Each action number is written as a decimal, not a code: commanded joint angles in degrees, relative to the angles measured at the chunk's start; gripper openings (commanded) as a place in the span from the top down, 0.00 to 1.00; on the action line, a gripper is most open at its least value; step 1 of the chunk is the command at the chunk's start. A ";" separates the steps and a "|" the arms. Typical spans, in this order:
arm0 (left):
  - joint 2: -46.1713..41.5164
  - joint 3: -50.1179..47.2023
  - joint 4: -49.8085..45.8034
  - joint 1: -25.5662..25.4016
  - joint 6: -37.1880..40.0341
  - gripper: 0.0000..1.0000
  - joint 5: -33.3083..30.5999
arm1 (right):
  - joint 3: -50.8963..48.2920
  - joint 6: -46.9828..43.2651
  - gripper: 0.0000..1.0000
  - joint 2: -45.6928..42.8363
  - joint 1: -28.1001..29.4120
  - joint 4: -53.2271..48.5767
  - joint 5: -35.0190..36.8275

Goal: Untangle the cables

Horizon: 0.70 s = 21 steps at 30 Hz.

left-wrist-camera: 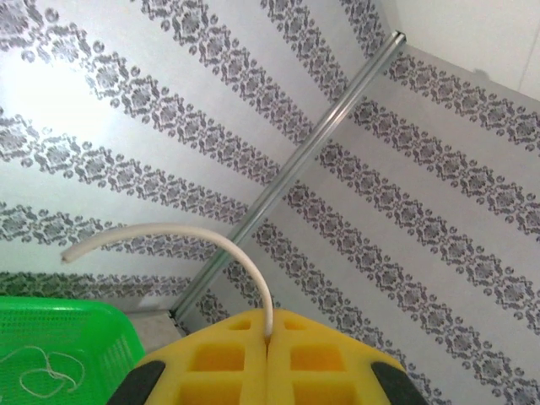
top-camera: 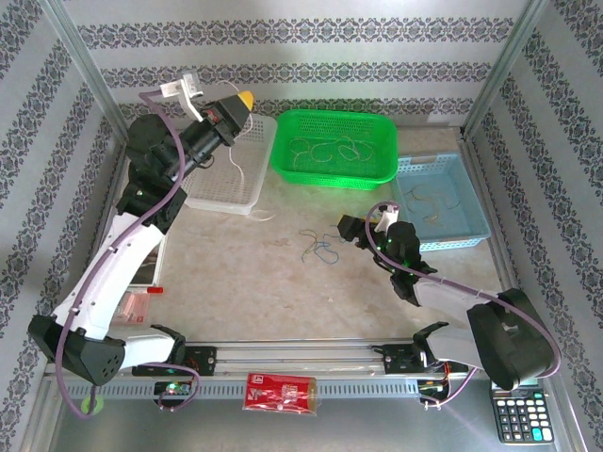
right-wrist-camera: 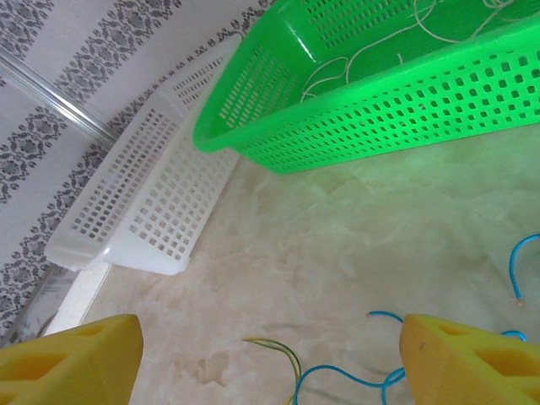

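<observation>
Cables [top-camera: 318,250] loose near green basket [top-camera: 330,175], right gripper [right-wrist-camera: 270,359] wide, left gripper [left-wrist-camera: 268,329] pinching white cable [left-wrist-camera: 211,240]

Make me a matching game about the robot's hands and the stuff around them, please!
Things:
1. left gripper
2. right gripper
3. blue cables
4. calculator

States or places:
A. lying loose on the table, in front of the green basket
B. open, holding nothing
C. at the near right corner
D. shut on a white cable

Pairs: 1-D, 2-B, 3-A, 4-C.
</observation>
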 commanded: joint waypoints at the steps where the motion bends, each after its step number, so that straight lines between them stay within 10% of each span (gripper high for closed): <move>1: 0.41 3.00 2.61 1.20 -0.08 1.00 1.06 | -0.53 0.26 0.21 -2.20 -0.40 -0.89 -0.81; 21: 18.14 14.54 6.60 2.03 2.35 1.00 6.74 | 6.44 1.97 0.22 -21.27 -6.34 -23.87 -3.31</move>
